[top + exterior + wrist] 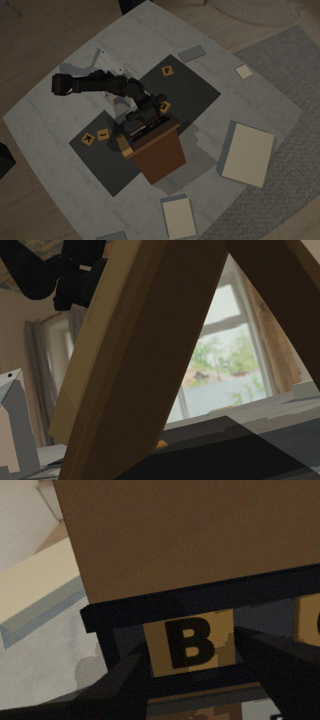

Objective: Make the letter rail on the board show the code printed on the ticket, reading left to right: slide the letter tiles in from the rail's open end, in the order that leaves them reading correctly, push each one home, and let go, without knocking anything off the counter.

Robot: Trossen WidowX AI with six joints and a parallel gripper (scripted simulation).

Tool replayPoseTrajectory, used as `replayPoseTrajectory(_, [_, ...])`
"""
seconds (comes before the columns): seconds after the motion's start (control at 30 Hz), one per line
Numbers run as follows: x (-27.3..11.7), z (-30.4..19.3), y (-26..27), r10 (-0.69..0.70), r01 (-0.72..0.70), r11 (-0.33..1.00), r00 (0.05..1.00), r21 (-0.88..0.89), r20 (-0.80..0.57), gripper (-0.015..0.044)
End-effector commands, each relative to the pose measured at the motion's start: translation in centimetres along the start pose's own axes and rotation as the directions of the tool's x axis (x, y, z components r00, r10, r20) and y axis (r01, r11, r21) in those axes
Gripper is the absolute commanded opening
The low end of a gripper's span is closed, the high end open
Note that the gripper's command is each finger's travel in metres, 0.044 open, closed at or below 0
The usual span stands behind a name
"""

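My B tile [190, 642] is yellow with a black letter; the rail [200, 596] at its 12 o'clock is near-black. The bench [206, 206] is pale grey, faintly veined.

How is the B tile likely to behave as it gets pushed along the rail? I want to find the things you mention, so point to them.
The B tile [192, 641] looks stiff and light, a small flat square. It should slide rather than tip, since dark rail strips [200, 601] run above and below it. With the fingers at its sides, it probably won't twist much.
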State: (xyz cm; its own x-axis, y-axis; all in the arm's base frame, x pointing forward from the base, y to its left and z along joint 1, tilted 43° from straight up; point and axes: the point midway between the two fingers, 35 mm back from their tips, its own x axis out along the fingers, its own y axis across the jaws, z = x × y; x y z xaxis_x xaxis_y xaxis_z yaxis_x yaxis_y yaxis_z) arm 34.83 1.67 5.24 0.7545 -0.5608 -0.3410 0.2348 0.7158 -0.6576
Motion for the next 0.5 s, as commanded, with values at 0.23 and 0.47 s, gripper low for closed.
replayPoseTrajectory(0.23, [-0.03,-0.11,-0.6,0.004,-0.004,1.0,1.0,-0.008,-0.001,0.0])
replayPoseTrajectory(0.47, [-0.02,-0.12,-0.97,0.003,-0.003,1.0,1.0,-0.008,-0.001,0.0])
